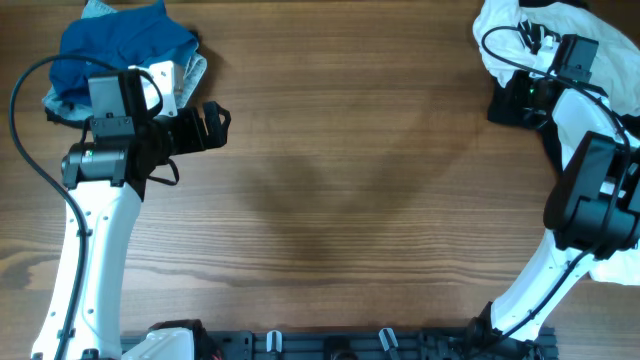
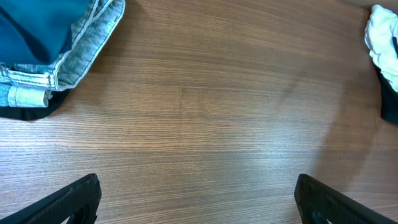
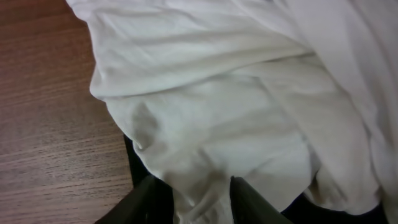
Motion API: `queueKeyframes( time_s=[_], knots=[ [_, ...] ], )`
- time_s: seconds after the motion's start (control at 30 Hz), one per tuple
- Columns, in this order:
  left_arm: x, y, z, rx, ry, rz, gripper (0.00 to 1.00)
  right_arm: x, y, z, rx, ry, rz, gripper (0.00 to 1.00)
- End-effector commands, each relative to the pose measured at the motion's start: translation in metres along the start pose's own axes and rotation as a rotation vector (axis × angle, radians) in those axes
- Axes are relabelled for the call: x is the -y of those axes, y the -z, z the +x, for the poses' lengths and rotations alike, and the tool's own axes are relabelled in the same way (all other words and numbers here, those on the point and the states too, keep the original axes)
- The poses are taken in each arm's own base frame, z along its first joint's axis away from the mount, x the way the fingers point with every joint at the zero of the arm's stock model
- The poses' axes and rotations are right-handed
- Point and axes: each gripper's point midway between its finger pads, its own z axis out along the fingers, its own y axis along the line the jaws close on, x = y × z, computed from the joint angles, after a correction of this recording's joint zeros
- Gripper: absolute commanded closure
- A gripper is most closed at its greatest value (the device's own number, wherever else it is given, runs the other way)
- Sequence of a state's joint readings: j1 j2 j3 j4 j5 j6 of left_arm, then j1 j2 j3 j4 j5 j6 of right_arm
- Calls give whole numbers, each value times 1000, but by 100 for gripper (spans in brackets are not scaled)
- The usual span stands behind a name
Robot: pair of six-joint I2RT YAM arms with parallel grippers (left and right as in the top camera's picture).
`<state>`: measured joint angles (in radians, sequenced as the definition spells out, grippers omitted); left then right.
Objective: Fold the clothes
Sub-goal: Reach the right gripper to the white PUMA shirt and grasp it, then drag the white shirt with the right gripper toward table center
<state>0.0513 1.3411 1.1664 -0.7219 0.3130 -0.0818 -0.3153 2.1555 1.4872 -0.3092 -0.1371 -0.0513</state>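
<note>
A pile of clothes lies at the table's far left: a blue garment on top of light denim. A crumpled white garment lies at the far right and fills the right wrist view. My left gripper is open and empty above bare wood, just right of the blue pile; its fingertips show far apart in the left wrist view. My right gripper sits at the near-left edge of the white garment, with a fold of the white cloth between its closing fingers.
A black piece of cloth lies under the white garment's left edge. More white fabric hangs at the right table edge beside the right arm. The wooden table stretches between the two piles.
</note>
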Motion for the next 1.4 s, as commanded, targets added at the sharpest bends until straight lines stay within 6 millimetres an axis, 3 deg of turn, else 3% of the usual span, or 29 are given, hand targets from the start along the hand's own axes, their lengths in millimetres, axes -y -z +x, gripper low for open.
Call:
queueKeyframes(
  time_s=[0.0,0.37,0.6,0.77,0.93,1.03,1.23,1.37],
  knots=[
    [4,-4,-1,-13,6,12,0,5,-18,22,-56,-2,6,68],
    [2,-8,1,-26,10,10,0,9,-19,16,-31,-12,20,79],
    [2,-8,1,-25,10,10,0,10,-19,15,-26,-20,22,95],
    [2,-8,1,-26,11,12,0,8,-10,-3,22,-33,11,96],
    [3,-8,-1,-17,7,14,0,-8,39,-45,121,-14,-49,96],
    [4,-8,-11,22,-6,17,0,-18,83,-64,174,3,-76,96],
    [5,-8,-21,60,-17,22,0,-41,135,-75,216,43,-162,96],
    [-1,-5,-29,91,-11,14,0,-96,151,-65,184,98,-350,96]
  ],
)
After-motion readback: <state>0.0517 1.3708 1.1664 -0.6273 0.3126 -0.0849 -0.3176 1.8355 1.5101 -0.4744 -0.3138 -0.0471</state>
